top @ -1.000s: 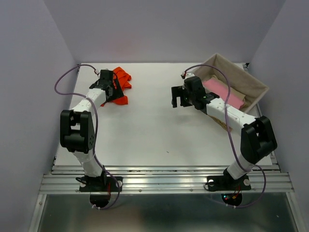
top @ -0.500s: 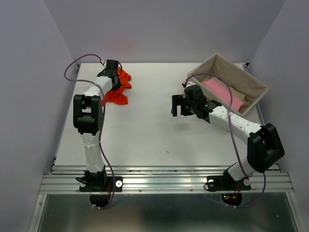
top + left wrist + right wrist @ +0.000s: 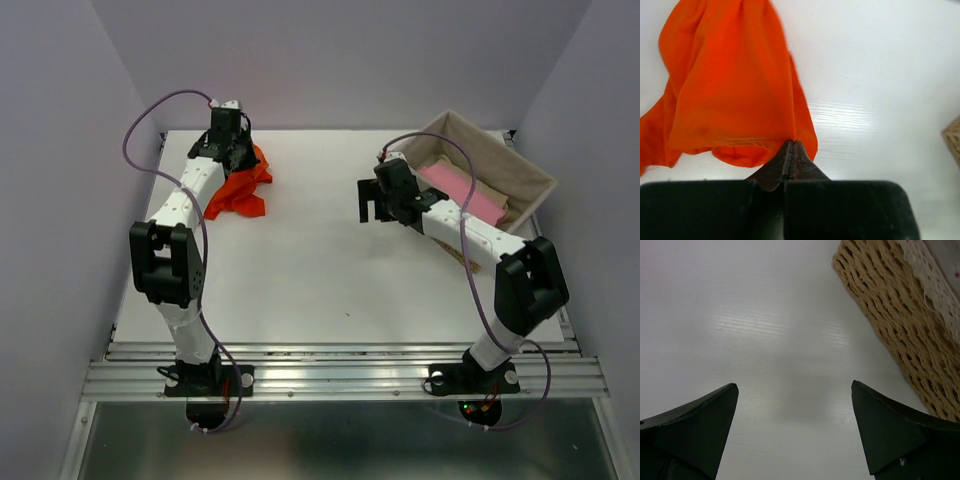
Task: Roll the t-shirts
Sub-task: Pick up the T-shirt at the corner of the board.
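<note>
The bright orange-red t-shirt [image 3: 238, 192] lies bunched at the back left of the white table. My left gripper [image 3: 232, 152] is shut on its far edge. In the left wrist view the cloth [image 3: 725, 85] hangs away from the pinched fingertips of my left gripper [image 3: 792, 143], partly lifted off the table. A pink t-shirt [image 3: 457, 188] and a beige one [image 3: 498, 194] lie inside the basket. My right gripper [image 3: 376, 206] hovers open over bare table left of the basket; in the right wrist view nothing is between the fingers of this gripper [image 3: 794, 385].
The wicker basket [image 3: 505, 149] with beige lining stands at the back right; its woven wall [image 3: 890, 320] is close to my right fingers. Lilac walls enclose the table on three sides. A metal rail runs along the near edge.
My left gripper has shut on the orange-red t-shirt and drawn back toward the far wall, pulling the cloth up. The right arm has shifted only slightly.
</note>
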